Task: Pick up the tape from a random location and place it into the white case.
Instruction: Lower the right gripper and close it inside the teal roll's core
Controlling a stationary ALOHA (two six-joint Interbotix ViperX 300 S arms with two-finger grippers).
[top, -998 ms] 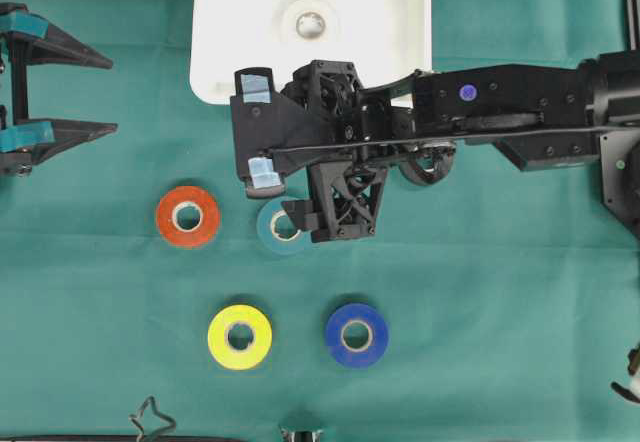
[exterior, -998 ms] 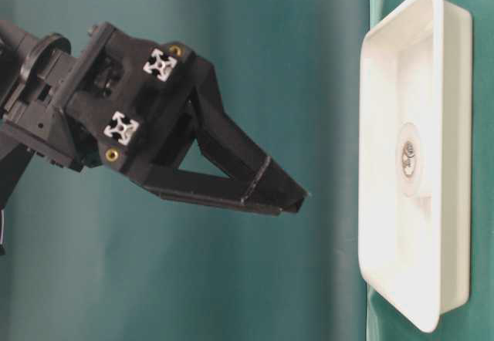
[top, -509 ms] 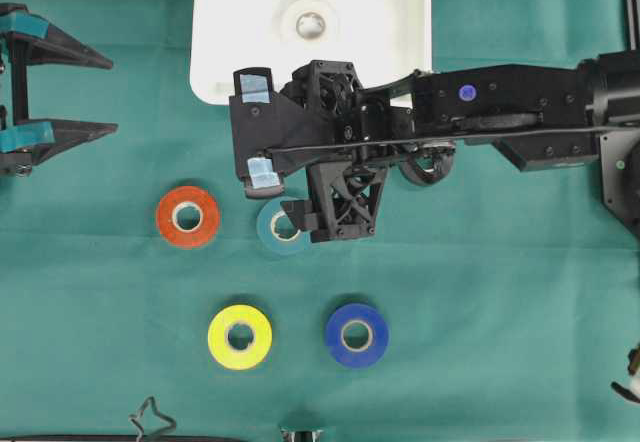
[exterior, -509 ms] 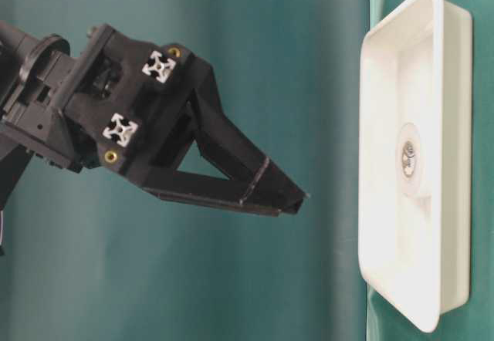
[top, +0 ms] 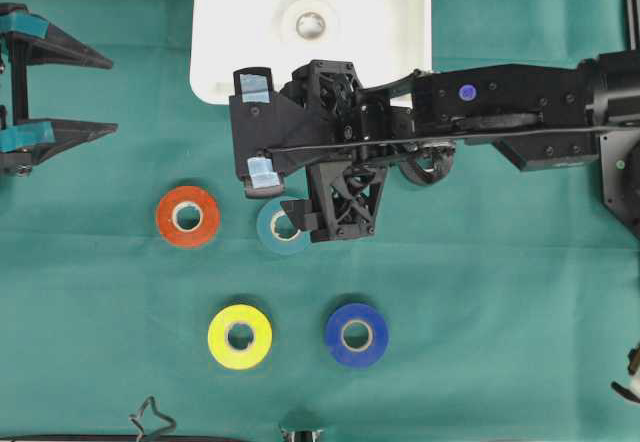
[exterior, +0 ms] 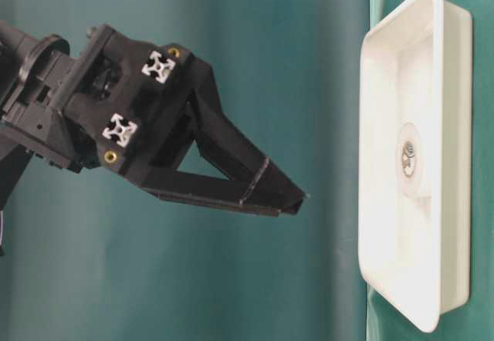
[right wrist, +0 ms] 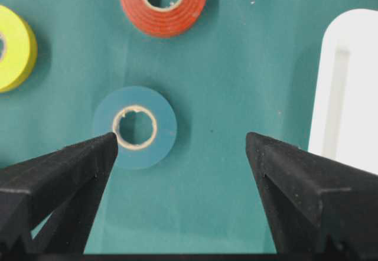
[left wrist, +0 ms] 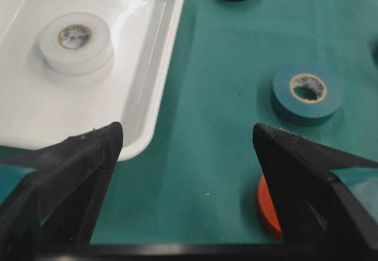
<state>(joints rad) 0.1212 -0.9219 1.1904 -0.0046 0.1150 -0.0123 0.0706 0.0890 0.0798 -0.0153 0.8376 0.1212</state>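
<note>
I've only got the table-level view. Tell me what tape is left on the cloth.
Observer: Overhead shows five: an orange roll, a teal roll, a yellow roll, a blue roll and a black roll.
Operator: Say where the right gripper sits.
Observer: The right gripper hangs open above the teal roll, which lies off-centre, near one of its fingers.
Operator: Report the left one.
Observer: The left gripper is open and empty at the left edge of the cloth.
</note>
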